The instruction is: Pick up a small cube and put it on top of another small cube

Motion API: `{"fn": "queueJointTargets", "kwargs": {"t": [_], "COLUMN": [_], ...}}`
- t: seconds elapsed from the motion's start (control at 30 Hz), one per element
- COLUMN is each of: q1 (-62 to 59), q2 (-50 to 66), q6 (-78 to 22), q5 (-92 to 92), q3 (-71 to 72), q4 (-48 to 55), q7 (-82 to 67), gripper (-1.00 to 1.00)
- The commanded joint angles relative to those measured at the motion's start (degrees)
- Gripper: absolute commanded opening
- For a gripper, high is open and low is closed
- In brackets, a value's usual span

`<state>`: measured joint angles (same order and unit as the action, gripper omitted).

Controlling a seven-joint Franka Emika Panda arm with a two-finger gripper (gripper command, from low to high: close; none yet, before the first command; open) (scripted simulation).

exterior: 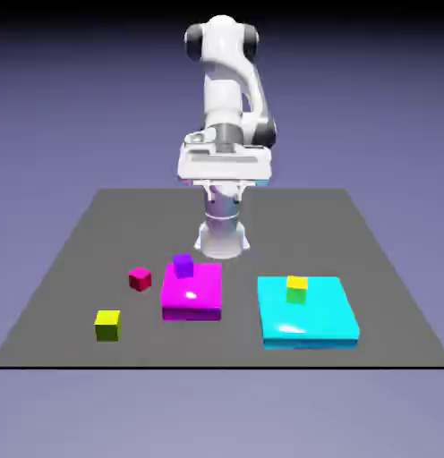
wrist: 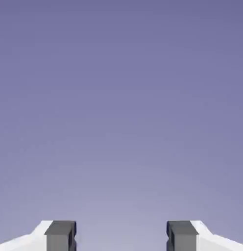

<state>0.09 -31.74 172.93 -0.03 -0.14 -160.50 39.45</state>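
Nothing of the task is done yet, we judge: our gripper hangs with jaws apart and empty, facing only backdrop, while the red cube sits on the table beside the magenta slab, well apart from the yellow cube on the cyan slab.

No text, label, brand, number or sign can be read anywhere in either view.
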Motion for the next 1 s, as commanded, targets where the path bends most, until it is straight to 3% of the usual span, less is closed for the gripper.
{"fn": "queueJointTargets", "kwargs": {"t": [0.0,0.97], "q1": [-0.5,-14.9], "q2": [0.76,22.84], "q6": [-0.89,-26.78], "q5": [-0.03,-0.85], "q3": [-0.12,-3.48], "q4": [0.42,12.49], "q7": [-2.5,-74.76], "gripper": [0.0,0.0]}}
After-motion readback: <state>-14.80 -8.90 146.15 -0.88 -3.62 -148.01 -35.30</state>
